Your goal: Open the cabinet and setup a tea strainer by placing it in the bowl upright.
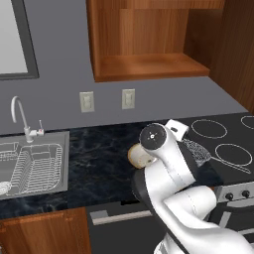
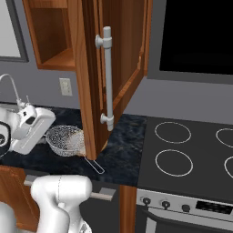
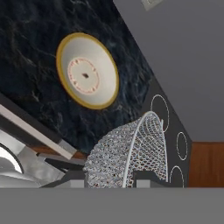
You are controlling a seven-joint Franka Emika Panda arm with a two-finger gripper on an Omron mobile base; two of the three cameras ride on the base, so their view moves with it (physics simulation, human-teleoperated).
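The cabinet [image 1: 149,64] stands open with a bare shelf; its door [image 2: 120,54] with the silver bar handle [image 2: 107,77] swings out over the counter. My gripper [image 3: 111,179] is shut on the tea strainer [image 3: 131,153], a silver mesh basket held between the fingertips, above the dark counter. In the right base view the tea strainer [image 2: 66,140] hangs beside the white hand [image 2: 32,127], its thin handle pointing toward the counter's front edge. The bowl [image 3: 87,71], cream with a golden rim, sits on the counter apart from the strainer; the arm half hides the bowl [image 1: 136,156].
A sink [image 1: 62,136] with a wire dish rack [image 1: 30,168] and a faucet [image 1: 20,116] lies to the left. The stove top [image 1: 223,144] with ring burners is on the right. The open cabinet door hangs just right of the strainer.
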